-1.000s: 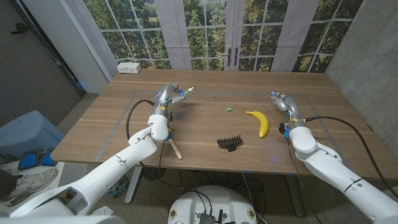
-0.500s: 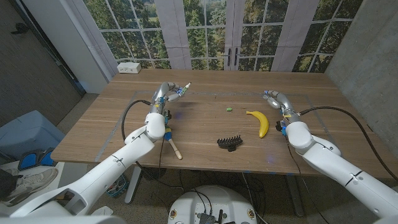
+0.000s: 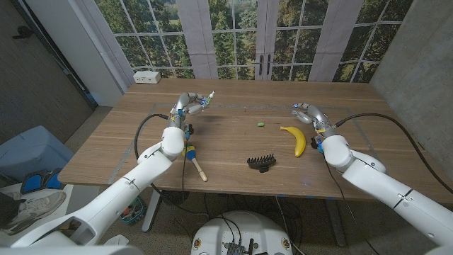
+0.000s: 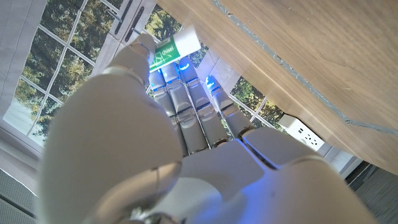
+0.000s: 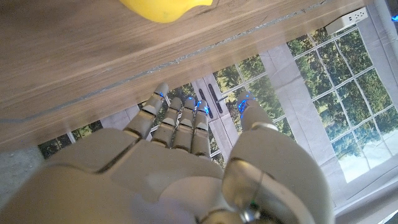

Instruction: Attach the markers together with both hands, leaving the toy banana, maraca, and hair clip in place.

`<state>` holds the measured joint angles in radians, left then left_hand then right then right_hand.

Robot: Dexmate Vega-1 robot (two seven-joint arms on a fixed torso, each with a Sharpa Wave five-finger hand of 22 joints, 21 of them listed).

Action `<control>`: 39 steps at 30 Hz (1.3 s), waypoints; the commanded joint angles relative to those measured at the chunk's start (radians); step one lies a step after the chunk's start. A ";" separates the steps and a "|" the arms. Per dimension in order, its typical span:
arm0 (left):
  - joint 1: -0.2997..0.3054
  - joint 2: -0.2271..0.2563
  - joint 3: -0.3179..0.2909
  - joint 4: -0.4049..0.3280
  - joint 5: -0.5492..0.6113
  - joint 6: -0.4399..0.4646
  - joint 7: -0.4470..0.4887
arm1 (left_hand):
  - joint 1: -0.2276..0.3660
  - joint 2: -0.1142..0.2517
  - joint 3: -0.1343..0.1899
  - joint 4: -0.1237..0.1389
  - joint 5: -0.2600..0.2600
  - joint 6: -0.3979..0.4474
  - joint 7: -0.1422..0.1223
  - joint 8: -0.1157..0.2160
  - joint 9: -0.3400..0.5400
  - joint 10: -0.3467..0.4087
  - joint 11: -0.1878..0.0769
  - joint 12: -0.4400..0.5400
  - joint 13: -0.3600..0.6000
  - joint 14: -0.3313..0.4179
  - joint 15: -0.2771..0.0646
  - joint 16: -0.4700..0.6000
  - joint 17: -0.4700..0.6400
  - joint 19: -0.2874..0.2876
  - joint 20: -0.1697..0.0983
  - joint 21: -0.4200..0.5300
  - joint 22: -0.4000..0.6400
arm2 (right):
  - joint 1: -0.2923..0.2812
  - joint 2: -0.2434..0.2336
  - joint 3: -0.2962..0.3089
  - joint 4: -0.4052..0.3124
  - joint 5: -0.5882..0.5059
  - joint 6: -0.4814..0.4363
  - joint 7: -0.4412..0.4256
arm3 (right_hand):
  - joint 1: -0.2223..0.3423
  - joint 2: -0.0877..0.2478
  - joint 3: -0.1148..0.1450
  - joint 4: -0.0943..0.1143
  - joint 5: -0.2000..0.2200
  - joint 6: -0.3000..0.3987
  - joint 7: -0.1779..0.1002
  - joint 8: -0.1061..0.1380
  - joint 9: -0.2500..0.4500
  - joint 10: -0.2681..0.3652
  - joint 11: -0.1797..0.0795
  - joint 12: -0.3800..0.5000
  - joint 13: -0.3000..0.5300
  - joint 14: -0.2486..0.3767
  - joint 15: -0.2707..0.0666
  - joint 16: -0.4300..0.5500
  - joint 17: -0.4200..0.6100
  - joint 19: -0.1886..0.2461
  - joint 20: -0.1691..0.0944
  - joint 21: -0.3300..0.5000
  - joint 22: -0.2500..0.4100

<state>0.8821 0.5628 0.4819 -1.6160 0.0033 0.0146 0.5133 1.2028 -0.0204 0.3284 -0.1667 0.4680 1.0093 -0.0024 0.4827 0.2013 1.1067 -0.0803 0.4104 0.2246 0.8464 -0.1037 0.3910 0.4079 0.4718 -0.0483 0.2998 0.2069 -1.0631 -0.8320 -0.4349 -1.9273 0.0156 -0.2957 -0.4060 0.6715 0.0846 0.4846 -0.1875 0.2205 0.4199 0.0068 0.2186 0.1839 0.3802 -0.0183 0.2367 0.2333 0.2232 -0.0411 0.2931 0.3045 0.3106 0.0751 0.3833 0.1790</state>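
Observation:
My left hand [image 3: 188, 105] is raised over the far left part of the table and pinches a marker [image 3: 207, 99] with a white and green end. In the left wrist view that marker [image 4: 175, 46] pokes out past the thumb and fingers. My right hand [image 3: 308, 112] hovers just beyond the toy banana [image 3: 297, 139]. In the right wrist view its fingers [image 5: 177, 118] reach out with the thumb apart and nothing between them. A small green piece [image 3: 261, 125] lies on the wood between the two hands.
A black hair clip [image 3: 260, 162] lies near the front middle of the table. The maraca [image 3: 193, 159] lies below my left forearm, its wooden handle pointing to the front edge. A white power strip [image 3: 147, 76] sits at the far left corner.
My right hand has moved left and further from me, past the banana's far end. My left hand has risen slightly with the marker still in it.

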 commanded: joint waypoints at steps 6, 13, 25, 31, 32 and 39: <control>0.030 0.007 -0.053 -0.012 -0.128 -0.056 -0.059 | 0.032 0.041 -0.001 0.005 0.014 0.096 -0.090 0.009 0.151 0.127 -0.127 0.006 0.323 -0.005 -0.140 -0.006 0.007 -0.003 -0.004 0.008 0.005 | 0.061 -0.032 -0.083 -0.050 -0.125 -0.097 0.079 | 0.017 -0.004 -0.004 0.004 -0.007 0.000 -0.008 0.002 0.005 -0.002 -0.005 0.003 0.005 -0.011 -0.008 0.007 0.005 0.006 0.004 -0.005 0.005; 0.038 0.009 -0.068 -0.014 -0.175 -0.070 -0.083 | 0.032 0.041 -0.002 0.005 0.021 0.096 -0.092 0.008 0.149 0.123 -0.127 0.003 0.326 -0.008 -0.140 -0.008 0.011 -0.006 -0.001 0.009 0.005 | 0.085 -0.029 -0.109 -0.051 -0.162 -0.110 0.103 | 0.023 -0.006 -0.006 0.006 -0.011 -0.001 -0.012 0.001 0.006 -0.002 -0.008 0.003 0.007 -0.016 -0.013 0.007 0.007 0.005 0.002 -0.007 0.005; 0.043 0.001 -0.091 -0.002 -0.267 -0.097 -0.129 | 0.032 0.040 -0.005 0.005 0.030 0.097 -0.091 0.007 0.145 0.123 -0.127 -0.002 0.328 -0.011 -0.139 -0.011 0.015 -0.008 0.000 0.010 0.005 | 0.128 -0.025 -0.154 -0.053 -0.222 -0.128 0.159 | 0.034 -0.011 -0.010 0.009 -0.017 -0.002 -0.015 -0.002 0.006 -0.009 -0.010 0.000 0.010 -0.020 -0.012 0.009 0.011 0.006 0.000 -0.010 0.006; 0.047 0.003 -0.099 -0.004 -0.290 -0.099 -0.132 | 0.032 0.038 -0.007 0.004 0.035 0.104 -0.089 0.010 0.144 0.127 -0.127 -0.002 0.331 -0.013 -0.139 -0.012 0.017 -0.009 -0.001 0.011 0.005 | 0.143 -0.020 -0.173 -0.051 -0.256 -0.139 0.176 | 0.035 -0.011 -0.014 0.013 -0.019 -0.004 -0.015 -0.004 0.006 -0.011 -0.011 -0.001 0.012 -0.023 -0.011 0.009 0.013 0.006 0.000 -0.011 0.006; 0.048 0.003 -0.101 -0.005 -0.297 -0.099 -0.135 | 0.032 0.038 -0.007 0.004 0.035 0.106 -0.089 0.011 0.145 0.128 -0.127 -0.001 0.332 -0.013 -0.139 -0.012 0.018 -0.009 -0.001 0.011 0.005 | 0.146 -0.020 -0.176 -0.052 -0.259 -0.142 0.181 | 0.036 -0.011 -0.014 0.013 -0.019 -0.004 -0.015 -0.004 0.006 -0.011 -0.011 -0.001 0.012 -0.024 -0.012 0.009 0.014 0.006 -0.001 -0.011 0.006; 0.052 0.003 -0.112 -0.003 -0.343 -0.099 -0.154 | 0.031 0.033 -0.012 0.004 0.040 0.113 -0.087 0.016 0.147 0.142 -0.126 0.004 0.338 -0.012 -0.139 -0.012 0.023 -0.009 -0.002 0.013 0.005 | 0.166 -0.014 -0.203 -0.048 -0.302 -0.156 0.206 | 0.046 -0.011 -0.014 0.011 -0.020 -0.002 -0.021 -0.004 0.006 -0.012 -0.016 -0.002 0.014 -0.027 -0.017 0.010 0.016 0.006 -0.004 -0.013 0.006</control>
<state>0.9278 0.5666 0.3880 -1.6220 -0.2756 -0.0780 0.3852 1.2027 -0.0204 0.3186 -0.1634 0.4991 1.0135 0.0018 0.4925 0.2013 1.1070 -0.0800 0.4092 0.2246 0.8377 -0.1019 0.3841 0.4260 0.4665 -0.0428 0.3074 0.2067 -0.9305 -0.8551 -0.5960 -1.9789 -0.2056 -0.4231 -0.2525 0.7001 0.0737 0.4720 -0.1750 0.2061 0.4122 -0.0040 0.2144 0.1886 0.3695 -0.0289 0.2362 0.2443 0.1996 -0.0394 0.2931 0.3184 0.3105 0.0750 0.3755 0.1789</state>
